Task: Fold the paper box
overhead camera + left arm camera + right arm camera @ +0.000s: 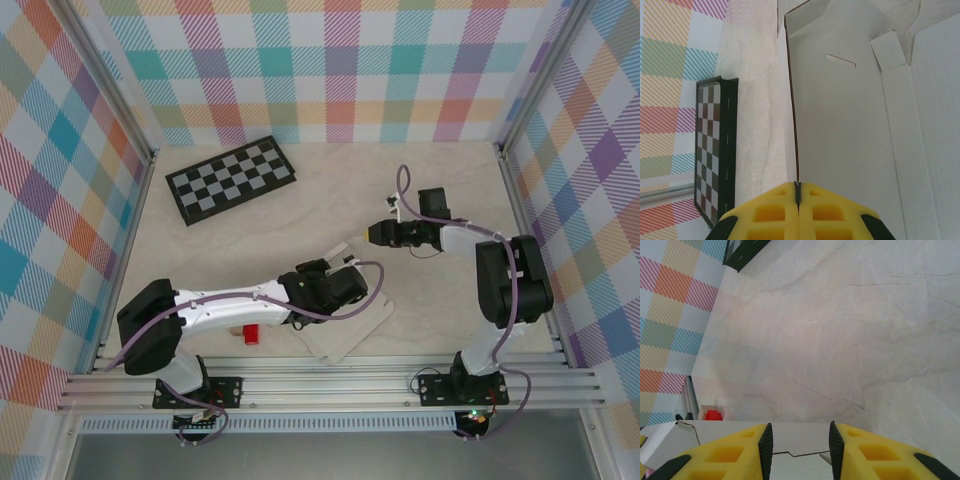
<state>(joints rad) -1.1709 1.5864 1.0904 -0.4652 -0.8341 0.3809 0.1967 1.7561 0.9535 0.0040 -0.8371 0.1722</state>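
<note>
1. Broadly, the table (450,180) carries the paper box (345,338) near its front edge, between the arms, apparently lying lengthwise away from the bases.
2. The checkerboard (230,180) lies well apart at far left and is no obstacle.
3. The left gripper (345,285), over the box, is clamped on a raised flap's edge.
4. The right gripper (376,233) hovers just beyond the box's far end, jaws parted and empty.
5. A small red block (252,334) sits near the box's left side.

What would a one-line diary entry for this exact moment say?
left pincer: shut on paper box flap edge | right pincer: open, at box edge, not gripping | fold: unfinished
</note>
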